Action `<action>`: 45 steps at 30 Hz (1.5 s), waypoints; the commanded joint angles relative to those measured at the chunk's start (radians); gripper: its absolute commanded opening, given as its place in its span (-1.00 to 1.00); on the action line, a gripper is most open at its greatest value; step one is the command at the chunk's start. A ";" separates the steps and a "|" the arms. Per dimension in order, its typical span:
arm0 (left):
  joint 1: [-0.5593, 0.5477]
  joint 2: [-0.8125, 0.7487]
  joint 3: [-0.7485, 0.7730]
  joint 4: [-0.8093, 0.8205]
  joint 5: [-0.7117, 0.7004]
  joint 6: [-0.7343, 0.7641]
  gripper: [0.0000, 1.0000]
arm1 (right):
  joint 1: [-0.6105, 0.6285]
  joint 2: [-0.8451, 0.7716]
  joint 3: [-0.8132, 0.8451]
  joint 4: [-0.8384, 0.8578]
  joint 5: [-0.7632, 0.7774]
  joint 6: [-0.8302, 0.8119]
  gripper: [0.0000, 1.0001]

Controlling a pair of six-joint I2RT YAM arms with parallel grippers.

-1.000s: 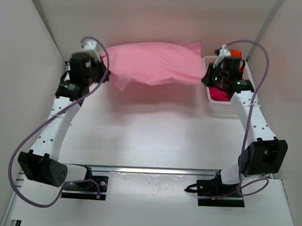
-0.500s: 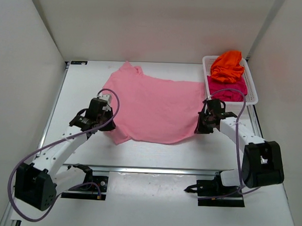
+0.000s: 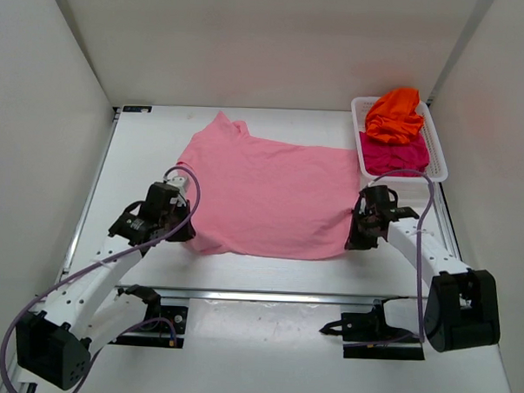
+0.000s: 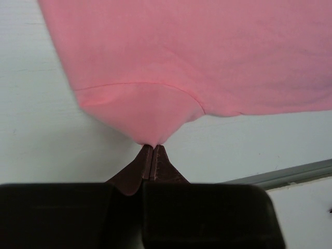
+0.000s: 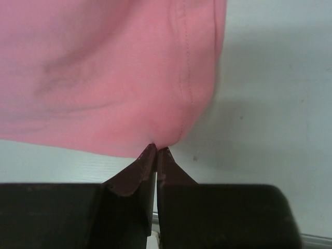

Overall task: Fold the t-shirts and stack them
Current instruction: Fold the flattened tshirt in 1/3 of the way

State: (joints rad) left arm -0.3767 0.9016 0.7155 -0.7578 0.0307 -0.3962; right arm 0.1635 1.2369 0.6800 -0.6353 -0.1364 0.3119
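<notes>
Change, shirt: a second ago the pink shirt (image 3: 266, 195) hung in the air, stretched between the two grippers at the far side; now it lies spread on the table (image 3: 267, 271), its near edge straighter and nearer than half a second ago.
Change, arms: both have come down and drawn back toward the near edge.
Left arm: stretched low from its base, angled toward the far right, wrist well above the table.
Left gripper (image 3: 177, 221): at the shirt's near left corner; in its wrist view the tips (image 4: 151, 151) are pressed together on a pinch of pink cloth (image 4: 207, 52), which rises from them in a small peak.
Right arm: elbow near the right edge, forearm reaching left and far to the shirt's near right corner.
Right gripper (image 3: 358, 233): tips (image 5: 157, 152) clamped on the hemmed corner of the shirt (image 5: 104, 67).
Pink shirt, place: mid-table, collar toward the left, the body flat with faint creases.
Basket (image 3: 439, 161): far right corner of the table.
Orange shirt (image 3: 394, 115): bunched at the far end of the basket.
Magenta shirt (image 3: 394, 155): in the basket, just near of the orange one.
</notes>
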 commanded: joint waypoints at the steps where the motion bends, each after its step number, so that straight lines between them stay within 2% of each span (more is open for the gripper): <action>1: 0.041 0.006 0.025 -0.003 0.018 0.033 -1.00 | 0.019 -0.056 -0.002 -0.052 0.010 0.022 -1.00; 6: 0.073 0.043 0.097 -0.020 0.028 0.068 -1.00 | 0.028 -0.071 0.042 -0.115 -0.017 0.024 -1.00; 11: 0.068 0.094 0.162 -0.026 0.031 0.076 -1.00 | -0.021 -0.089 0.076 -0.168 -0.048 0.004 -0.99; 16: 0.070 0.177 0.249 -0.023 0.028 0.106 -1.00 | -0.065 -0.085 0.087 -0.168 -0.084 -0.026 -1.00; 21: 0.133 0.187 0.251 -0.017 -0.021 0.148 -1.00 | -0.058 -0.060 0.096 -0.161 -0.088 -0.045 -0.99; 24: 0.150 0.287 0.437 -0.059 -0.080 0.206 -1.00 | -0.052 -0.037 0.159 -0.165 -0.075 -0.051 -1.00; 26: 0.105 0.419 0.733 -0.138 -0.087 0.230 -1.00 | -0.033 -0.014 0.214 -0.172 -0.062 -0.051 -1.00; 28: 0.059 0.456 0.838 -0.207 -0.117 0.223 -1.00 | -0.022 -0.017 0.234 -0.182 -0.055 -0.059 -1.00; 30: 0.036 0.398 0.785 -0.195 -0.121 0.206 -1.00 | -0.033 -0.039 0.224 -0.182 -0.052 -0.062 -1.00; 35: 0.009 0.266 0.335 -0.132 -0.042 0.152 -1.00 | -0.116 -0.080 0.174 -0.185 -0.075 -0.097 -1.00; 38: 0.015 0.192 0.204 -0.158 -0.057 0.151 -1.00 | -0.122 -0.074 0.179 -0.205 -0.058 -0.114 -0.98; 40: 0.041 0.143 0.185 -0.182 -0.081 0.154 -1.00 | -0.117 -0.079 0.188 -0.193 -0.060 -0.112 -1.00; 43: 0.142 0.059 0.200 -0.218 -0.071 0.177 -0.98 | -0.113 -0.074 0.190 -0.185 -0.062 -0.117 -1.00; 45: 0.148 0.020 0.220 -0.232 -0.071 0.177 -0.97 | -0.110 -0.067 0.187 -0.184 -0.062 -0.119 -1.00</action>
State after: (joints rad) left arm -0.2569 1.0088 0.8780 -0.9798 -0.0357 -0.2287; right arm 0.0509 1.1797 0.8558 -0.8307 -0.2005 0.2104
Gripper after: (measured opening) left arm 0.025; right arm 0.009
